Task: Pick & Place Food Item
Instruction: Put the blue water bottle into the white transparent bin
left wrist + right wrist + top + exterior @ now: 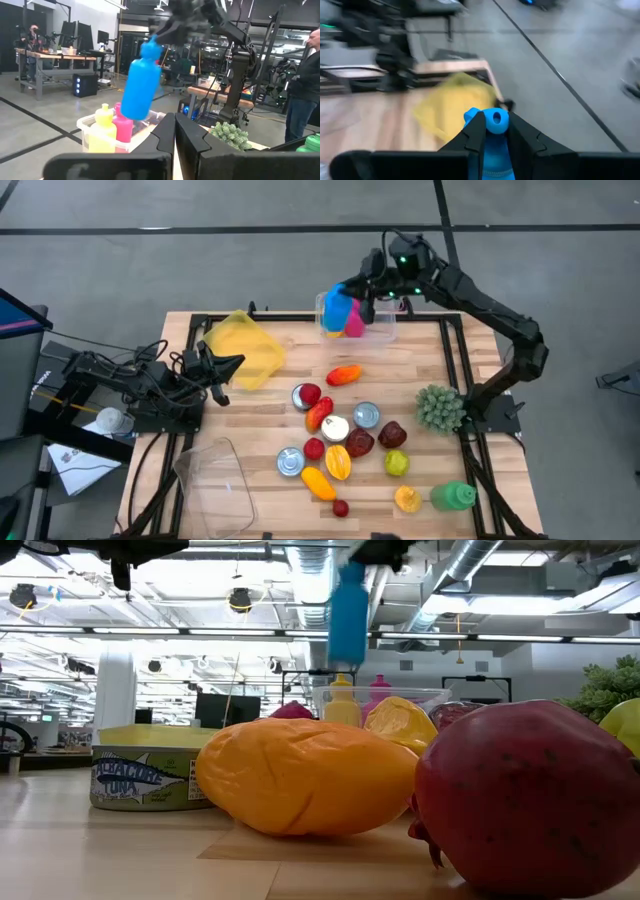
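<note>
Three bottles sit at the clear bin (372,330) on the far edge of your counter (270,420): a yellow bottle (102,131) and a pink bottle (122,127) stand inside it, and the blue bottle (335,308) hangs above it, clamped at the neck by your right end effector (494,131). Four tins lie among the fruit. Your left end effector (222,370), fingers closed on nothing, waits beside the yellow lid (245,348).
</note>
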`<action>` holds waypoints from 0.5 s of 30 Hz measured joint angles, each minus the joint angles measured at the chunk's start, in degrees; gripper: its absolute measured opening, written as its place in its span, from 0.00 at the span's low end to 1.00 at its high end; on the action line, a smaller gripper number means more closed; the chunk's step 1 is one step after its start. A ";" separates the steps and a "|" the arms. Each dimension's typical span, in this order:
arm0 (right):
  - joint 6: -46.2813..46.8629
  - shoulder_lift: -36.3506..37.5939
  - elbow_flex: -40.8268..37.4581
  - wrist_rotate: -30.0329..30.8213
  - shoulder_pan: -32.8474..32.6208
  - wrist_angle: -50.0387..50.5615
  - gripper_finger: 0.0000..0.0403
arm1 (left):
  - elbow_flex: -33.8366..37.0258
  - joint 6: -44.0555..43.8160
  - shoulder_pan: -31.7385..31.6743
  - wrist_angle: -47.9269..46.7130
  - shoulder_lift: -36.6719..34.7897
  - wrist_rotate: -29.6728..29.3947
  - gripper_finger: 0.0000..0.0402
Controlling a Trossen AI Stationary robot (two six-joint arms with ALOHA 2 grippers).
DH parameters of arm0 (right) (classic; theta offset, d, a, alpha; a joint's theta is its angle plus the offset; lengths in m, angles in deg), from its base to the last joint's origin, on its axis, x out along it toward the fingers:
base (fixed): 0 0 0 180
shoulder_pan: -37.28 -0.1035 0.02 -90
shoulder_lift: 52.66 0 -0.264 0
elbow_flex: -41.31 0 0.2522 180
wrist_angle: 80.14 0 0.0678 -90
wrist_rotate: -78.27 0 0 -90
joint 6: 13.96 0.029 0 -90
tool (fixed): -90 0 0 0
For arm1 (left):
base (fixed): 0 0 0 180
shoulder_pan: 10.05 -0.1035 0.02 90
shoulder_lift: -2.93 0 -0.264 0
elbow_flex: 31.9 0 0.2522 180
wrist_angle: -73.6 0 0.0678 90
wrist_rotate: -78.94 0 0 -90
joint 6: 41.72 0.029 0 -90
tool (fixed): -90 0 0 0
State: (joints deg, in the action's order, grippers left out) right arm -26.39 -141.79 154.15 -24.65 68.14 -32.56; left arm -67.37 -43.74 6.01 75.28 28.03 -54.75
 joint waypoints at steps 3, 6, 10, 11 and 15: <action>-0.39 -0.40 -3.24 3.42 1.59 -0.69 0.13 | 0.00 0.01 0.00 0.00 0.00 0.00 0.00; 0.03 0.03 -7.48 4.75 1.99 -7.26 0.13 | 0.00 0.22 0.00 -0.02 0.02 -0.55 0.00; 0.80 0.25 -9.88 4.55 2.94 -9.47 0.13 | 0.00 0.22 0.00 -0.02 0.02 -1.44 0.00; 1.17 0.25 -10.21 4.64 2.94 -9.50 0.13 | 0.00 0.22 0.00 -0.01 0.02 -1.61 0.00; 1.67 0.22 -11.70 4.54 2.51 -10.07 0.13 | 0.00 0.22 0.00 -0.02 0.02 -1.84 0.00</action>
State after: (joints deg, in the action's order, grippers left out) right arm -24.72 -141.57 142.46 -20.11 70.65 -42.63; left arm -67.37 -43.53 6.01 75.27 28.06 -56.58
